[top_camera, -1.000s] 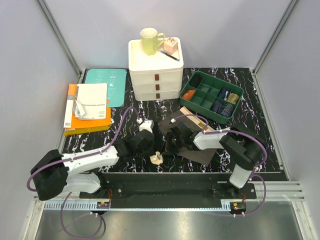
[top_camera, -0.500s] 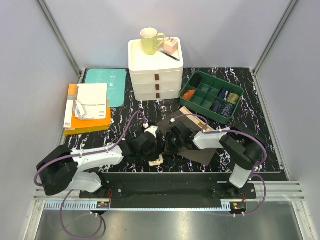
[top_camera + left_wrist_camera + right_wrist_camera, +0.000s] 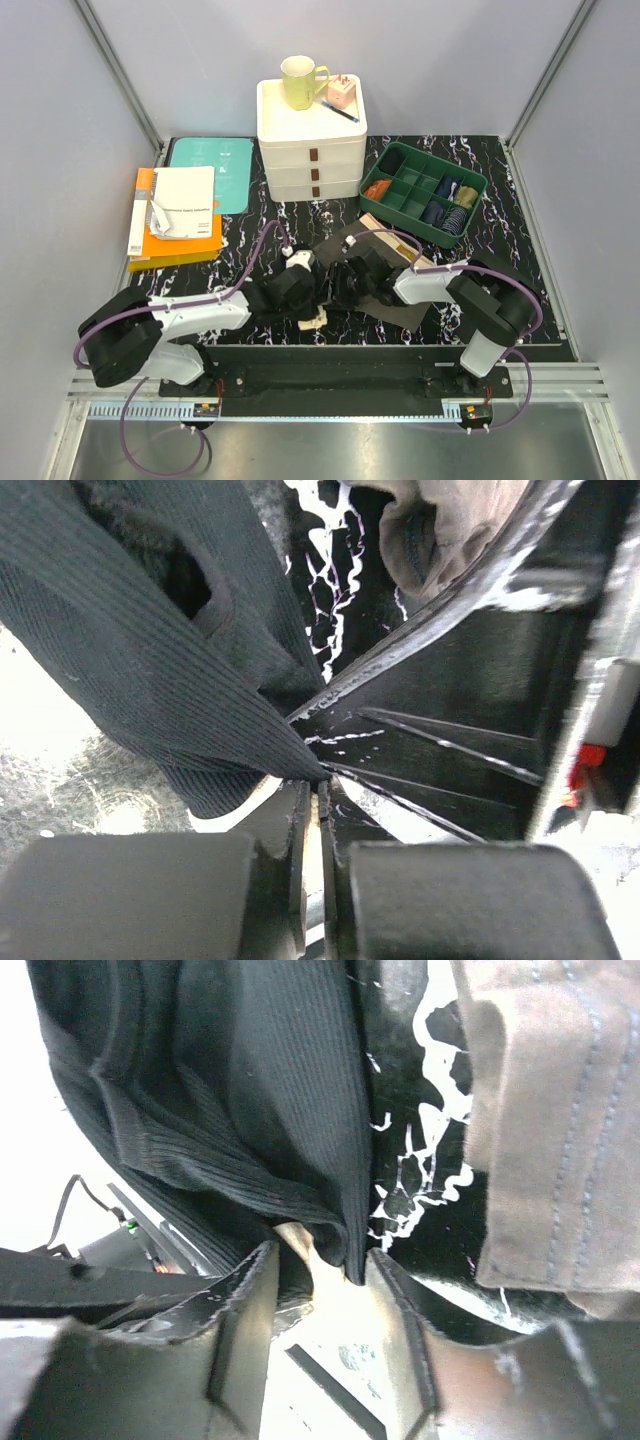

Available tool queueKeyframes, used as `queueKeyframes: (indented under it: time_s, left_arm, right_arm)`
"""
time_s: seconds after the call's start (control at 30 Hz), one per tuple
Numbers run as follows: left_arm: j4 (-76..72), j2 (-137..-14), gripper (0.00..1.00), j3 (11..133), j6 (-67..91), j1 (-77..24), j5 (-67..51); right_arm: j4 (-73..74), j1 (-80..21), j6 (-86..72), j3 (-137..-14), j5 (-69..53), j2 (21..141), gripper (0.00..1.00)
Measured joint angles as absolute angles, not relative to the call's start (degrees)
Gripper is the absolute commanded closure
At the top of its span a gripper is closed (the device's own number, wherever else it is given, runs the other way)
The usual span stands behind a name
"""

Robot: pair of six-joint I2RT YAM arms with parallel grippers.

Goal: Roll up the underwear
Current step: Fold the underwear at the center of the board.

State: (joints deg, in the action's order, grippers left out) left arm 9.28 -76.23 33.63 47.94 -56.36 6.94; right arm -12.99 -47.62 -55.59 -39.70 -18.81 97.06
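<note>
Black marbled table point(image 3: 540, 230); left hand point(image 3: 312, 785) pinches the black underwear point(image 3: 150, 660); right hand point(image 3: 322, 1255) stands open astride its fold.

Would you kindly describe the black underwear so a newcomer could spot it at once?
From the white drawer unit at the table's back, come straight towards the near edge. The black underwear lies bunched there; unlike the olive-brown pair spread flat to its right, it is ribbed and crumpled.

The black underwear point(image 3: 150, 660) is running off the left wrist view's top and left edges; from above, the left arm point(image 3: 200, 312) and right arm point(image 3: 430, 282) are hiding most of it, the latter also covering part of the olive-brown underwear point(image 3: 405, 310).
</note>
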Motion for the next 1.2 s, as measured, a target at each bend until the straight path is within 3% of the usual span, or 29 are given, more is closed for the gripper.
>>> queueKeyframes:
  time_s: [0.27, 0.53, 0.67, 0.83, 0.9, 1.0, 1.2]
  left_arm:
    - [3.7, -73.4, 0.88, 29.0, 47.2, -56.4, 6.2]
    - [1.2, -72.8, 0.89, 27.6, 43.3, -56.3, 4.3]
    - [0.7, -72.9, 0.88, 27.6, 42.4, -56.4, 3.9]
    - [0.4, -72.9, 0.86, 27.6, 41.7, -56.4, 3.8]
    - [0.4, -72.9, 0.70, 27.6, 41.5, -56.4, 3.8]
    - [0.6, -72.8, 0.36, 27.8, 41.0, -56.4, 3.8]
    - [5.1, -69.5, 0.08, 30.8, 40.2, -56.6, 5.6]
  right_arm:
    - [-19.6, -47.6, -55.8, -38.6, -20.9, 98.5, 0.45]
    - [-20.9, -47.5, -52.4, -40.0, -22.8, 100.3, 0.48]
    - [-16.6, -47.5, -49.0, -42.0, -22.5, 100.4, 0.53]
    - [-11.6, -47.6, -44.3, -43.8, -21.5, 100.3, 0.75]
    - [-10.3, -47.7, -43.1, -43.9, -20.7, 100.2, 0.89]
    - [-8.9, -47.7, -42.4, -44.1, -20.0, 100.2, 0.97]
    - [-8.1, -47.7, -44.5, -44.6, -19.5, 100.8, 1.00]
